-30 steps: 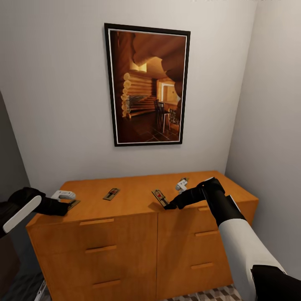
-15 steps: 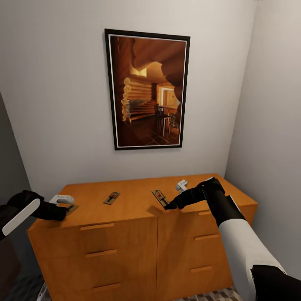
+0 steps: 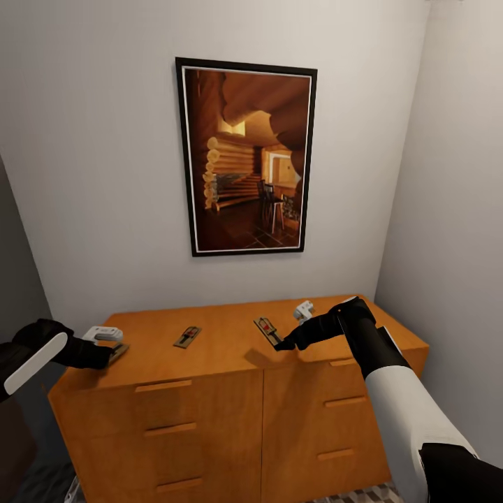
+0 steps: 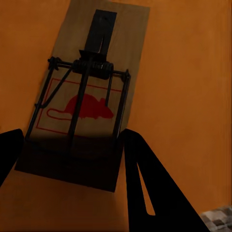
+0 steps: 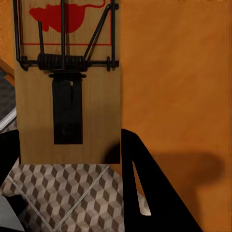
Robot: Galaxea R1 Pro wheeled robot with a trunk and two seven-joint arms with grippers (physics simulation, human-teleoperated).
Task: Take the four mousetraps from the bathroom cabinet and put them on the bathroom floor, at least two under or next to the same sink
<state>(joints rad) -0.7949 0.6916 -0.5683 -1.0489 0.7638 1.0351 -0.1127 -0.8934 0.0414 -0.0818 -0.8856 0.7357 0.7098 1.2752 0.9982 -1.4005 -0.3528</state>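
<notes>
Our right gripper [image 5: 72, 159] and left gripper [image 4: 72, 154] each clamp a mousetrap [image 5: 67, 82], [image 4: 84, 92] by its short end, long axis running straight out from the jaws above the cabinet [image 3: 223, 391].

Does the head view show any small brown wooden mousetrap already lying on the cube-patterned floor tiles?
No, the mousetraps in the head view are on or above the orange-brown wooden cabinet.

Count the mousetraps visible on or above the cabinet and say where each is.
3. One at the left pincer above the cabinet's left end, one left of centre, one at the right pincer near the front edge. A fourth may be hidden.
</notes>
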